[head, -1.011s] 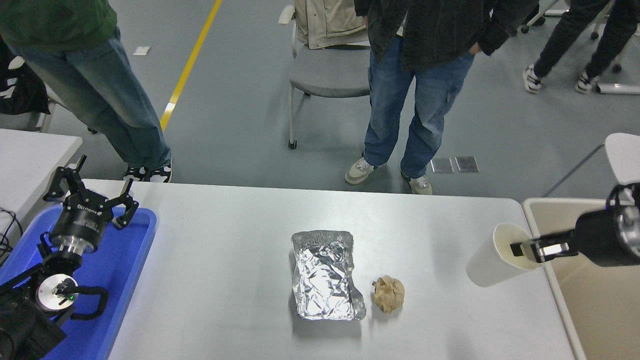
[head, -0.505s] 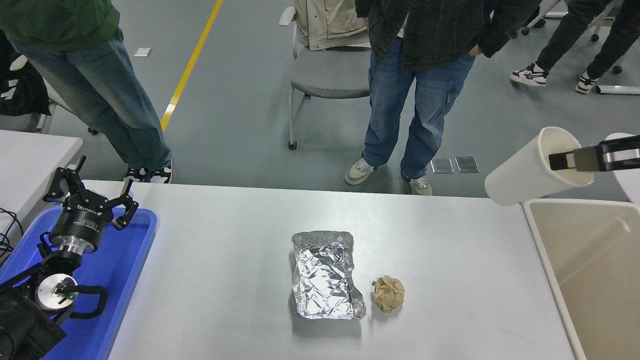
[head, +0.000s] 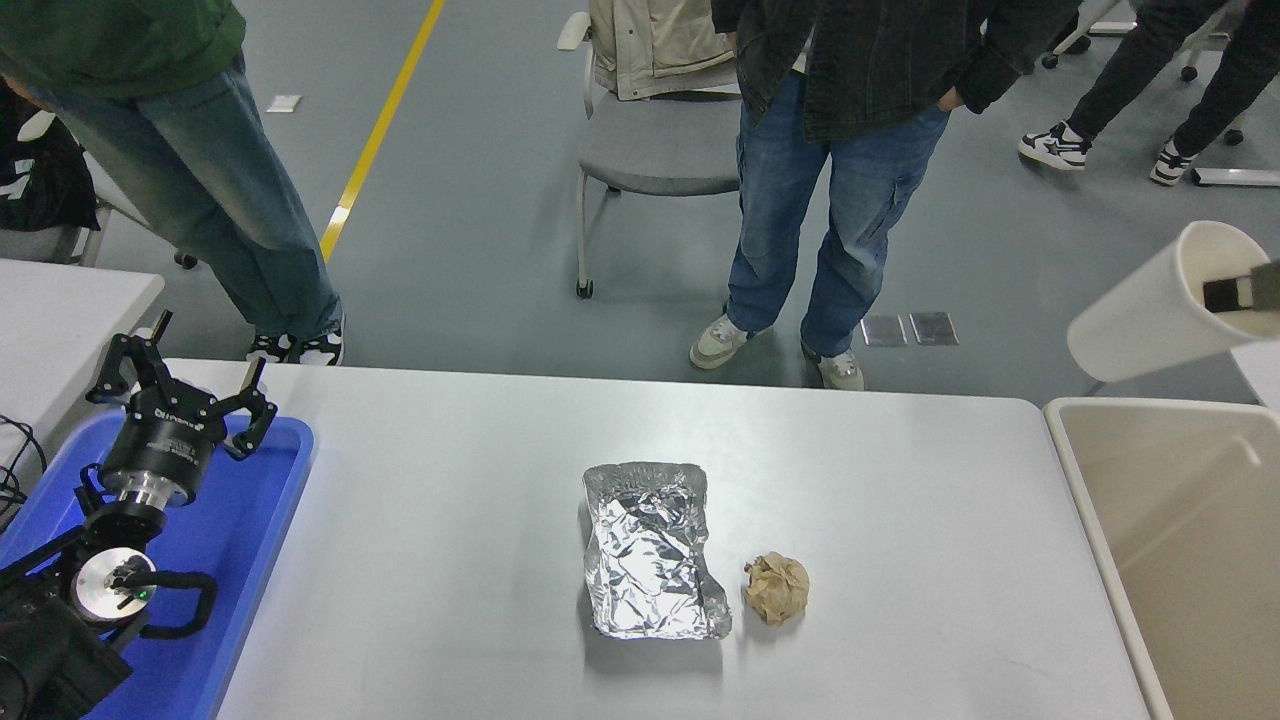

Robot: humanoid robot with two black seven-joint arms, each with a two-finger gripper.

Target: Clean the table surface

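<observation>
- Clearly, only the head view is given, so everything below is read from it.
- A white paper cup [head: 1150, 315] is held tilted in the air at the right edge, above the far end of the beige bin [head: 1180, 560]. The right tool [head: 1238, 293] is clamped on the cup's rim, with one finger seen inside the mouth; the rest of that arm is cut off by the picture's edge.
- The step in hand is judged to be dropping the cup into the bin. It would be done well if the cup were brought fully over the bin's opening and lowered before release, since a light cup let go high or near the rim could bounce out.
- The bench [head: 450, 520], whose surface is the thing to be cleaned, fills the lower middle; a crumpled foil tray [head: 650, 550] and a brown paper ball [head: 777, 588] just beside it are yet to be cleared.
- The left tool [head: 185, 385] is parked, its fingers spread apart, over the blue tray [head: 255, 520] at the lower left.
- People stand beyond the bench's far side.
</observation>
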